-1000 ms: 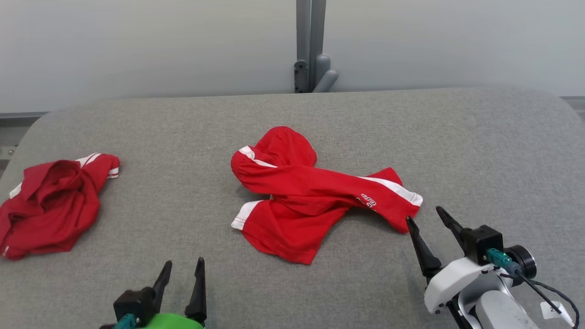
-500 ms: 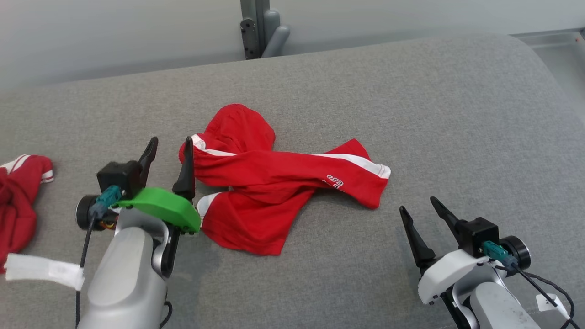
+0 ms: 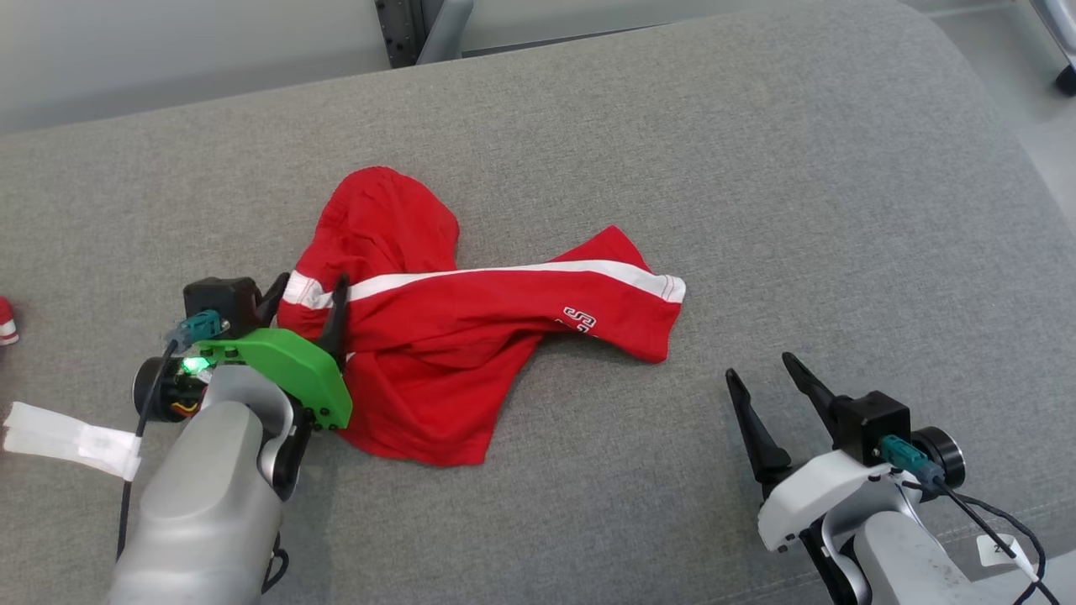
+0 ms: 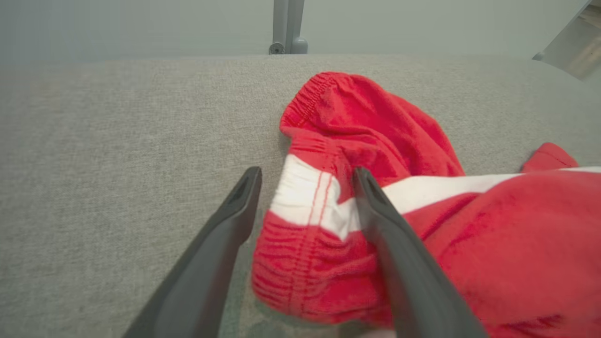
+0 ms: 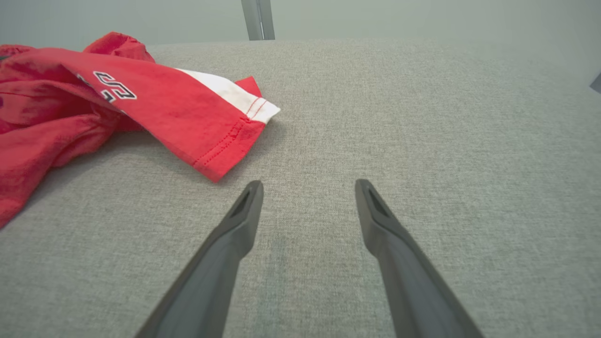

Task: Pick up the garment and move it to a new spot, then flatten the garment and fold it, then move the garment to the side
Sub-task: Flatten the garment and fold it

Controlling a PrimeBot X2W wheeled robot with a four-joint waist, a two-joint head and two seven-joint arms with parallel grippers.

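Note:
The garment (image 3: pixel 437 336) is a pair of red shorts with white side stripes, lying crumpled in the middle of the grey padded table (image 3: pixel 756 168). My left gripper (image 3: pixel 311 281) is open at its left end. In the left wrist view the left gripper (image 4: pixel 307 171) straddles the garment's (image 4: pixel 399 131) elastic waistband where the white stripe ends, with cloth between the two fingers. My right gripper (image 3: pixel 760 366) stands open at the lower right, a short way from the leg hem. The right wrist view has that gripper (image 5: pixel 307 183) over bare table, the hem of the garment (image 5: pixel 178 108) to its upper left.
A second red garment (image 3: pixel 4 323) peeks in at the far left edge. A grey post (image 3: pixel 420 25) rises behind the table. The table's rounded right edge (image 3: pixel 1009 143) drops to the floor. A white tag (image 3: pixel 67 437) hangs from my left arm's cable.
The head camera has swung, shifting the whole picture. My left arm came up and forward from the front edge to the garment's left end, its fingers now around the waistband. The right gripper moved a little down and across.

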